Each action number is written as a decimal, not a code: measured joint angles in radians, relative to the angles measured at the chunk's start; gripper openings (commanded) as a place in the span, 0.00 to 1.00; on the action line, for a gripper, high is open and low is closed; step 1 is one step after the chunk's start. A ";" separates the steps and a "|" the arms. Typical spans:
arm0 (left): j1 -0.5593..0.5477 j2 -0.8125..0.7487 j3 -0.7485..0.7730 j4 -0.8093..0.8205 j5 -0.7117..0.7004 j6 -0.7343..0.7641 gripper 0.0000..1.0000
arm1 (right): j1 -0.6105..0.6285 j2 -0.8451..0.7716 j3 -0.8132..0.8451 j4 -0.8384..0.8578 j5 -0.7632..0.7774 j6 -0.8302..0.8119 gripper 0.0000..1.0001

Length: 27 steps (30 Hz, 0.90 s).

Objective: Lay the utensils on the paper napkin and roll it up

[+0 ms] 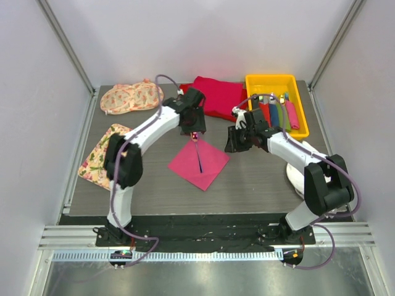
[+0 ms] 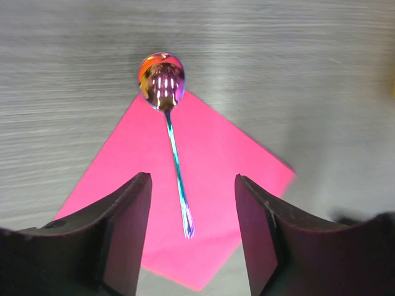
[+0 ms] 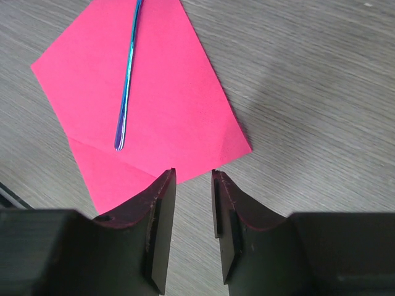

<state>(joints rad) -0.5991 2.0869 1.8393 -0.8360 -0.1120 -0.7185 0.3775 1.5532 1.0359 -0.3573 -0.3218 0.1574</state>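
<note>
A single bright pink paper napkin lies flat in the middle of the grey worktop, turned like a diamond with one corner pointing away from the arms. One spoon rests on it along the diagonal. Its slim blue-purple handle lies on the paper, and its shiny bowl hangs just past the far corner onto the worktop.

The left gripper hovers above the spoon's handle, jaws wide apart and holding nothing. The right gripper hangs over the napkin's right corner, its jaws drawn close with a narrow gap and nothing between them.

The step in hand appears to be gathering cutlery onto the paper, with rolling not yet begun. It would likely go best if each further piece were laid close beside the spoon and parallel to it, so the bundle rolls tight. Lowering each piece gently should keep the thin sheet from sliding. The right arm sits nearer the supply.

Counted: one napkin, one spoon on it, and two grippers. One yellow bin at the far right holds several coloured pieces too small to count surely. One red cloth pile lies at the far middle. There are two floral mats on the left, one far and one nearer.
</note>
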 measured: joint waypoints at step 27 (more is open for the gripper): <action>0.731 -0.387 -0.489 -0.077 0.216 1.024 0.45 | 0.113 0.234 -0.007 0.097 -0.077 0.002 0.26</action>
<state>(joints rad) 0.1314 1.6997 1.3499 -0.9127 0.1043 0.3058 0.4900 1.7874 1.0290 -0.2604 -0.3985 0.1596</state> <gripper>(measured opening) 0.466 0.260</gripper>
